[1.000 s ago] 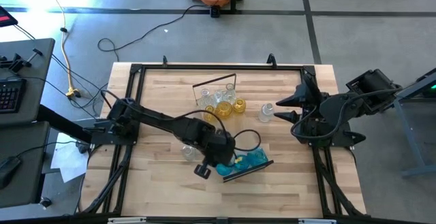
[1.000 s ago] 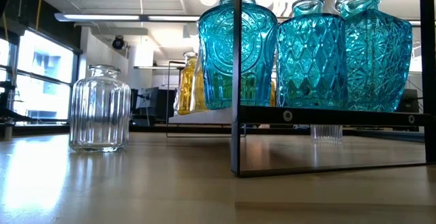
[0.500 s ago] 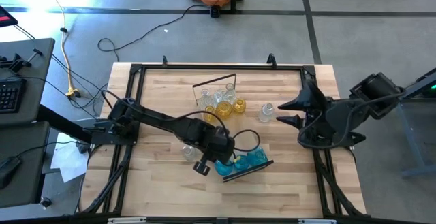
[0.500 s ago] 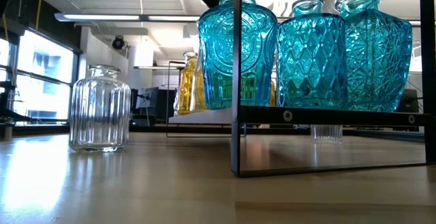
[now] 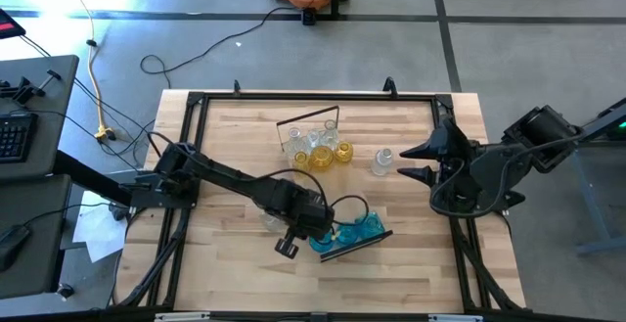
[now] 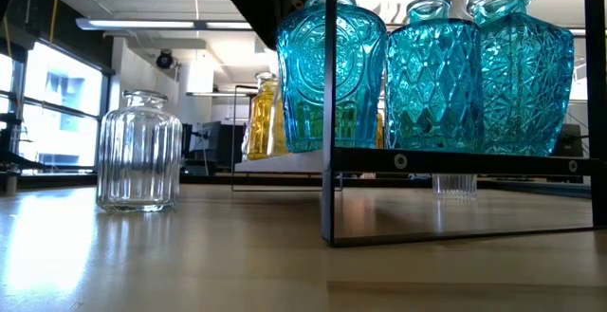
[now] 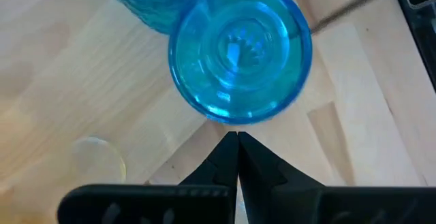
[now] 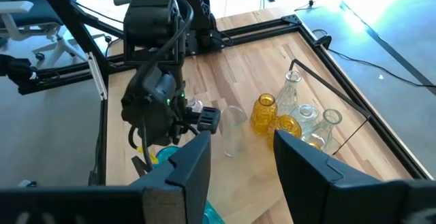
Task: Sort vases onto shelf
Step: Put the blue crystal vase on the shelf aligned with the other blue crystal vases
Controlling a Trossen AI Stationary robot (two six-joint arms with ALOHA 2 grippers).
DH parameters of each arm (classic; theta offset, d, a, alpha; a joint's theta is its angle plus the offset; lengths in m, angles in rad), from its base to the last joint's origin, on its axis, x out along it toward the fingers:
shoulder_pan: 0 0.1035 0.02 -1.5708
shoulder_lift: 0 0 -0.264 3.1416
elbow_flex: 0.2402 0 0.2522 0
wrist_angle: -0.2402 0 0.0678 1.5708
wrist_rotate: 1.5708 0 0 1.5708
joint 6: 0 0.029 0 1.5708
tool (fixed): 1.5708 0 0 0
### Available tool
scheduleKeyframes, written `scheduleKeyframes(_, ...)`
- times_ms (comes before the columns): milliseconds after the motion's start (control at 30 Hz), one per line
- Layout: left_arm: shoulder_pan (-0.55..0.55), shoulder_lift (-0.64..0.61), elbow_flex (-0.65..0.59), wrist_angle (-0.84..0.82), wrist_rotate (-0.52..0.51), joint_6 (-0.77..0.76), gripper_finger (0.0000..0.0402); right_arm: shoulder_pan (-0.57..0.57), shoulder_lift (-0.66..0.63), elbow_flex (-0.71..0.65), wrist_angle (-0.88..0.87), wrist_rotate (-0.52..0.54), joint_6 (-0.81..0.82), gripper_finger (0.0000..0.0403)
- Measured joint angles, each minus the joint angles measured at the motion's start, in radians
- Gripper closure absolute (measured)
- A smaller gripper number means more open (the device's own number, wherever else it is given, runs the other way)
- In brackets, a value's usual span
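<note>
Pale butcher-block planks make up my worktop (image 5: pixel 225 165), ringed by a thin black metal frame. My left hand (image 7: pixel 237 140) hangs with its two dark tapered fingers pinched tight together, gripping nothing; directly beneath its tips I see the round mouth of a translucent blue pressed-glass vase (image 7: pixel 238 50). That vase (image 6: pixel 330 70) carries a medallion pattern, and beside it stand two more blue vases (image 6: pixel 479 70), diamond-cut, all on the light-wood shelf with dark metal rims (image 6: pixel 455 160). A ribbed clear glass jar (image 6: pixel 138 151) sits nearby, off the shelf. My right hand (image 8: pixel 242 157) waits partly open, facing the amber and clear narrow-necked vases (image 8: pixel 289 118).
</note>
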Motion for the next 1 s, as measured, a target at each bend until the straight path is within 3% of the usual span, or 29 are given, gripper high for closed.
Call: scheduleKeyframes(1000,0.009,0.000,-0.004,0.124,0.075,0.008,0.0401,0.000,0.000,0.000,0.000,0.000,-0.002,0.0258)
